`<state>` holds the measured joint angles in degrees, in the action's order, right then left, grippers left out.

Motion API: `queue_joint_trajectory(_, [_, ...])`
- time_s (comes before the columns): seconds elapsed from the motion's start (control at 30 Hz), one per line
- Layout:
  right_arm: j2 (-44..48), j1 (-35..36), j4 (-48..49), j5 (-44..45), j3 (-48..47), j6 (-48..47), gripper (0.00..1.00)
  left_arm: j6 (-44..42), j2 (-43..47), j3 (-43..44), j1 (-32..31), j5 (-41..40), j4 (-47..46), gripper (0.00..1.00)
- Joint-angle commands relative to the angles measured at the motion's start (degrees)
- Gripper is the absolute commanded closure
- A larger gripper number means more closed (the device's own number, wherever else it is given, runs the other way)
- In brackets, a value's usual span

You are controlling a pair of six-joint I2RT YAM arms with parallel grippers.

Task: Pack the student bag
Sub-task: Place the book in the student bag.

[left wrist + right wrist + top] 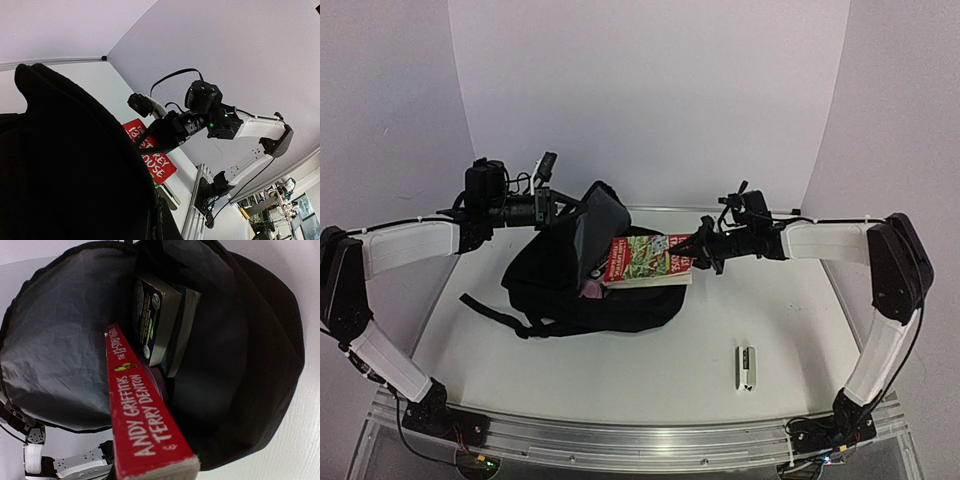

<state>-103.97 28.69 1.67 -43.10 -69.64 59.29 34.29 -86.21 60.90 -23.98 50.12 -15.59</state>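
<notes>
Red book (145,425) over books (160,325) in bag (50,340)

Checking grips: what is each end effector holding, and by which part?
Left end effector: student bag, by its opening rim. Right end effector: red book, by the end outside the bag.

"ANDY GRIFFITHS" and "TERRY DENTON" along the spine of the red book (145,430); partial "REY HOUSE" on its cover.
</notes>
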Motion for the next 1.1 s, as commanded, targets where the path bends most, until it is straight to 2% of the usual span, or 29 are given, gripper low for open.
queue_joint_trajectory(0.0, [-3.1, 0.4, 3.0, -1.8, -6.3, 5.0, 1.0, -2.3, 0.7, 2.7, -0.6, 1.8, -4.0, 1.0])
queue_joint_trajectory(0.17, [-4.3, 0.7, 2.9, -0.5, -7.9, 6.4, 1.0, -2.4, 1.4, 2.3, -0.8, -1.9, -3.6, 1.0])
queue_joint_trajectory(0.4, [-6.3, 2.2, 3.1, 0.6, -7.9, 7.4, 1.0, -1.9, 3.4, 1.0, -0.9, -5.3, -8.1, 1.0])
queue_joint_trajectory(0.67, [-9.1, 2.5, 3.7, 0.1, -12.9, 8.4, 1.0, 0.9, 2.2, -0.1, -1.2, -2.8, -12.9, 1.0])
queue_joint_trajectory(0.9, [-11.6, 3.1, 9.1, 1.1, -17.7, 12.5, 1.0, -1.0, 1.7, -0.3, -2.5, -0.2, -8.9, 1.0])
queue_joint_trajectory(1.07, [-15.9, 5.3, 10.8, 4.9, -20.9, 13.2, 1.0, -2.9, 2.0, -0.2, -2.9, -0.7, -5.8, 1.0])
